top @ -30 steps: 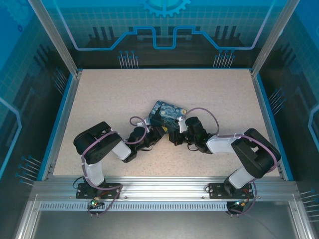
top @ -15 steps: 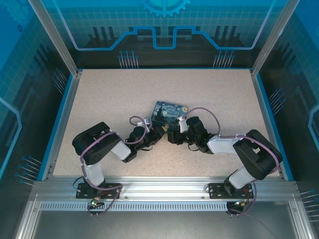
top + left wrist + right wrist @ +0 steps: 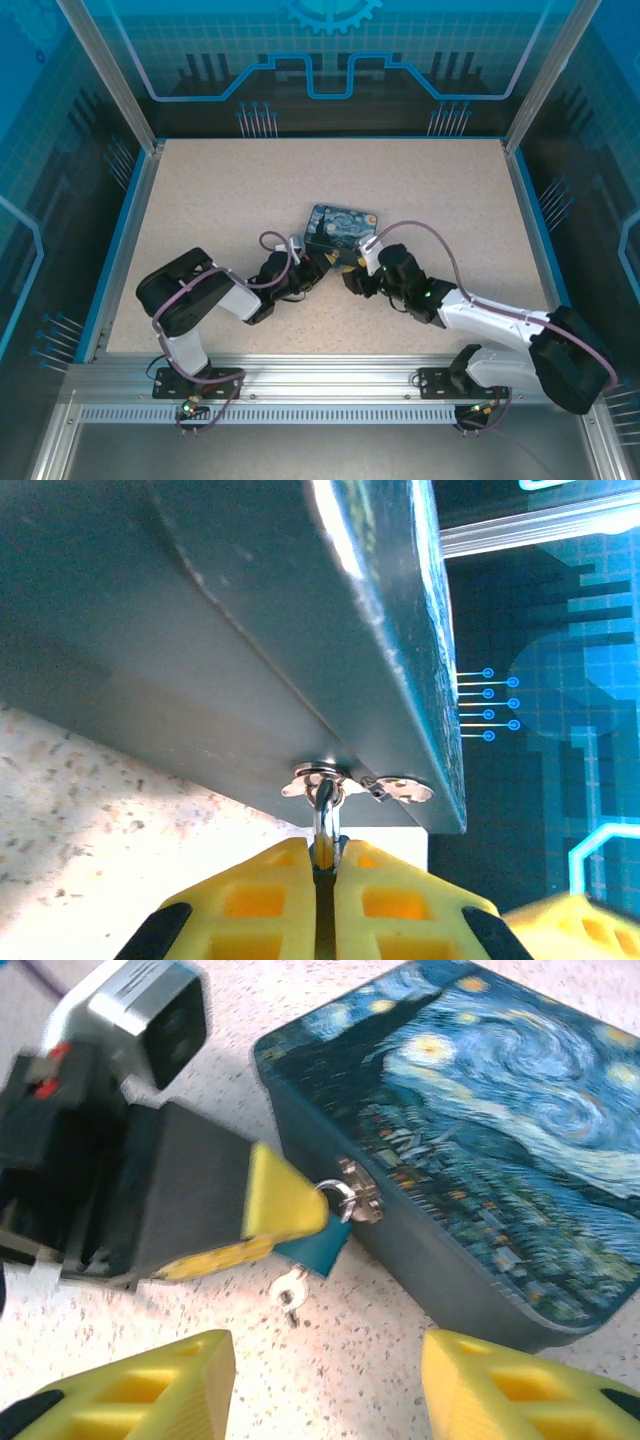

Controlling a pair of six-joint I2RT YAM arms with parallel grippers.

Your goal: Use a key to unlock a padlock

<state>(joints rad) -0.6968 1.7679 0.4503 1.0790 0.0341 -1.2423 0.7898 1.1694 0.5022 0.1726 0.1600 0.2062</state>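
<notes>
padlock (image 3: 318,1246) on box (image 3: 480,1160) hasp, mid table (image 3: 220,200), is clamped by left gripper (image 3: 322,865). key (image 3: 290,1287) is seen just under it. right gripper (image 3: 325,1380) is left open, nothing held. unlocking step is judged: key is to be pinched and turned next.

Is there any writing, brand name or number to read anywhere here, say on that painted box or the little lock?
There is no readable text.
The painted box bears only a swirly night-sky picture and no words.
The padlock shows no marking that can be made out; it is partly covered and slightly blurred.
The blue wall panels carry grid, line and gear patterns, with no letters or numbers.
</notes>
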